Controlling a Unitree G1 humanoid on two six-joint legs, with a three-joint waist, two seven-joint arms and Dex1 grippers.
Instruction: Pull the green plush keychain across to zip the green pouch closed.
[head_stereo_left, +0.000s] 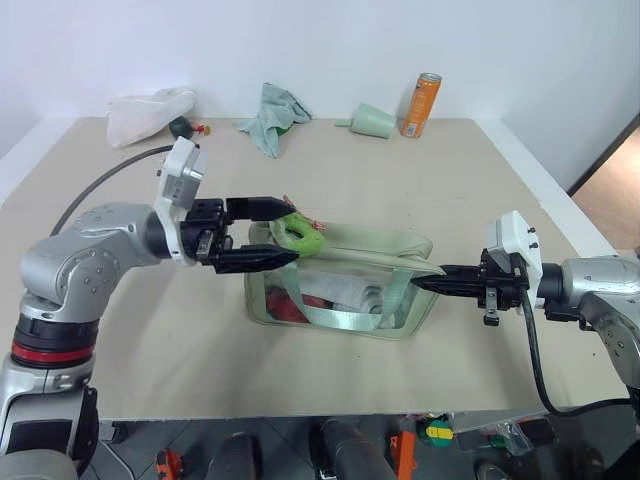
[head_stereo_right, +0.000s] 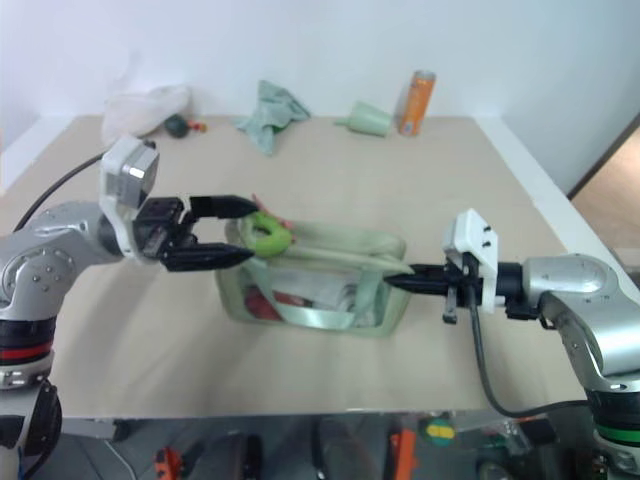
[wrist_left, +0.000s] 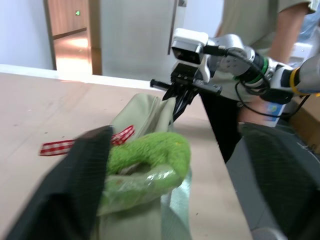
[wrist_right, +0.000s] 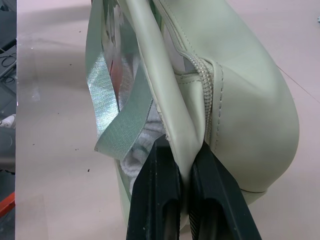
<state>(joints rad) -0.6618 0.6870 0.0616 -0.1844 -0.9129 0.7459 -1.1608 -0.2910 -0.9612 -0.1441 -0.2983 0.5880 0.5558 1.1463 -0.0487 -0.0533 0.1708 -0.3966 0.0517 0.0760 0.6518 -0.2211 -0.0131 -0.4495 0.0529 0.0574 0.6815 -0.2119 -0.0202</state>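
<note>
**Colleague:** What do you see on the table, from the left side?

**Me:** At the far left back I see a white bag (head_stereo_left: 148, 112). Next to it lies a small dark green ball (head_stereo_left: 180, 126), then a pale green cloth (head_stereo_left: 273, 115), a pale green cup (head_stereo_left: 370, 121) lying on its side, and an orange can (head_stereo_left: 421, 104) standing upright. All of these are well apart from my work.

**Colleague:** And your left arm?

**Me:** My left gripper (head_stereo_left: 290, 242) points level toward the right, at the left end of the green pouch (head_stereo_left: 345, 300). Its two black fingers are spread apart, one above and one below. The green plush keychain (head_stereo_left: 300, 235) sits just at the fingertips, at the left end of the pouch top. In the left wrist view the keychain (wrist_left: 145, 155) lies between the fingers, but I cannot tell if a finger touches it. The red-and-white cord (wrist_left: 85, 142) trails beside it.

**Colleague:** Where is the pouch?

**Me:** It stands in the middle of the table (head_stereo_left: 330, 380), between my two arms. Through the clear side I see something red and something white inside.

**Colleague:** And the right arm?

**Me:** My right gripper (head_stereo_left: 420, 283) is clenched on the right end of the pouch. In the right wrist view the fingers (wrist_right: 160, 195) pinch a pale green fold of the pouch, just beside the zip end.
</note>
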